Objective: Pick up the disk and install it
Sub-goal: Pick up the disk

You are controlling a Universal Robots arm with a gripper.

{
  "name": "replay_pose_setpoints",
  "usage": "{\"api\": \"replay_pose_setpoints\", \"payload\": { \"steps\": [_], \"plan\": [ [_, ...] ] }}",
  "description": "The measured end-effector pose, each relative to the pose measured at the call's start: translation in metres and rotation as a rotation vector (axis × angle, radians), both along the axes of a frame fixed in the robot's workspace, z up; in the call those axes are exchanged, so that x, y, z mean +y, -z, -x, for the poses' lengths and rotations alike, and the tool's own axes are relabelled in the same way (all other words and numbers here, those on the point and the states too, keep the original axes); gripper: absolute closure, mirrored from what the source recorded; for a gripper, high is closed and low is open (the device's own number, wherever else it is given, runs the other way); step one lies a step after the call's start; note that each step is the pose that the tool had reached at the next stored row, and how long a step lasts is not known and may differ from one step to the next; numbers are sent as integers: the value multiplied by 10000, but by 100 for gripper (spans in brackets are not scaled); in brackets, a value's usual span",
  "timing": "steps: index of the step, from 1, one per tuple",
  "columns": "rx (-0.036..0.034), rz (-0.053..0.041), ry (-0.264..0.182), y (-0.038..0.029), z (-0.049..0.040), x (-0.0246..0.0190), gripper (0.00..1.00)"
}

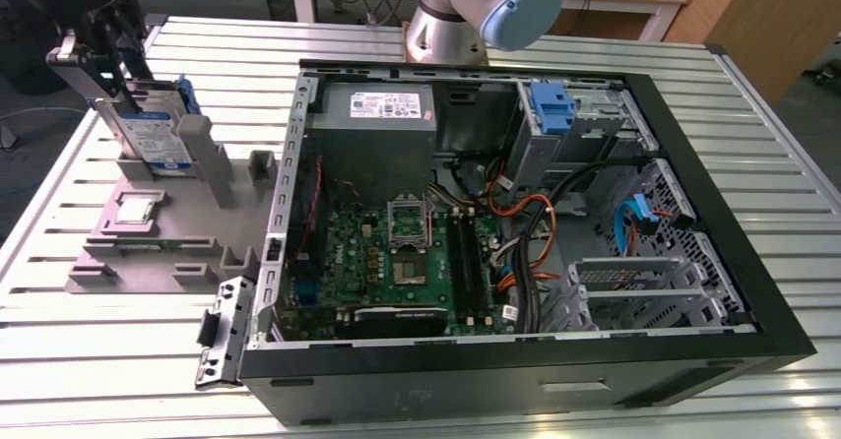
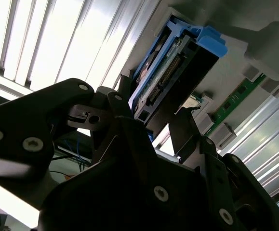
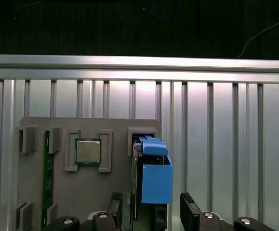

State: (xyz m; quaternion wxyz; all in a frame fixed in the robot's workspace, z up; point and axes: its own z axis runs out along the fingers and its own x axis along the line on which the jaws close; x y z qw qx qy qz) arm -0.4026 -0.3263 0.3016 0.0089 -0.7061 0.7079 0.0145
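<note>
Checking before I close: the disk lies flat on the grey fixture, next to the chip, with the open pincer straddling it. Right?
Not flat. The exterior view shows the disk standing on edge in a slot of the grey fixture. The rest holds: it is next to the chip, and the open pincer straddles it.

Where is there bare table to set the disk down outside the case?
The slatted table is bare at the exterior view's lower left, bordered by the grey fixture and the computer case. Crowded: the fixture itself, where the disk stands, and the cable-filled case interior.
</note>
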Motion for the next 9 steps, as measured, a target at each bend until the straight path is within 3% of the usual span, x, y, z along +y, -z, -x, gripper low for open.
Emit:
{"api": "replay_pose_setpoints", "payload": {
  "steps": [2, 9],
  "plan": [
    [82, -4, -2, 3, -2, 0, 41],
    [104, -2, 0, 1, -5, 0, 41]
  ]
}}
